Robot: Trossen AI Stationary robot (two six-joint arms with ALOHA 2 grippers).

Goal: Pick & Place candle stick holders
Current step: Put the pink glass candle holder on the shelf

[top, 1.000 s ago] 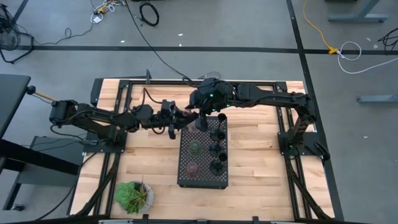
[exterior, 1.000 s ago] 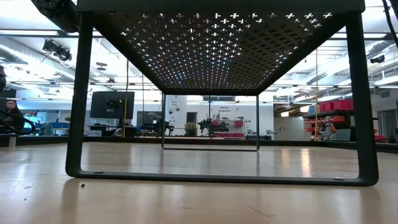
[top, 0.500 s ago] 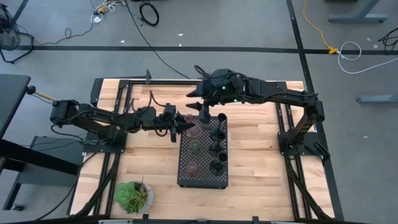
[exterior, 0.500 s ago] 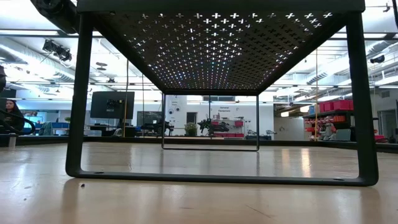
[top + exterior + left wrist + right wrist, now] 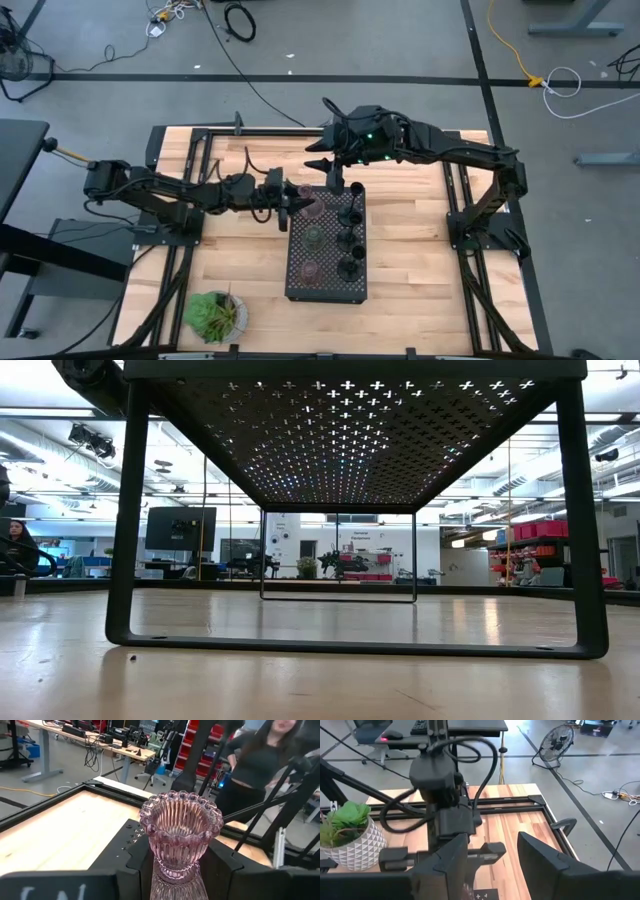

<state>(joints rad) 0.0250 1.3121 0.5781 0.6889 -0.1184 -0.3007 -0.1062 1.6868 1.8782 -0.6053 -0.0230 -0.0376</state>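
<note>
My left gripper (image 5: 296, 205) reaches in level from the table's left and is shut on a pinkish ribbed glass candle stick holder (image 5: 180, 827) at the far left corner of the black perforated tray (image 5: 327, 285). On the tray stand an olive-green holder (image 5: 314, 235), a brownish one (image 5: 310, 268) and a row of slim black stemmed holders (image 5: 349, 240) along its right side. My right gripper (image 5: 330, 176) hangs open above the tray's far edge with nothing between its fingers (image 5: 445, 865). My left gripper pinches the pink holder's narrow waist (image 5: 175, 869), below the flared beaded bowl, between its two fingers (image 5: 227, 872). The fingers come in level from the table's left side. The holder stands upright over the tray's far left corner. Its foot is out of frame, so whether it rests on the tray cannot be told.
The tray is a raised stand on thin legs (image 5: 125, 520). A leafy green plant in a white pot (image 5: 215, 313) sits at the table's near left. A person (image 5: 260, 760) stands beyond the table's right side. Bare wood lies to the tray's right and left.
My right gripper has risen from the tray's far end and drawn back toward the far edge, staying open. This has uncovered the pink holder in the high view. My left gripper keeps its hold at the tray's far left corner.
</note>
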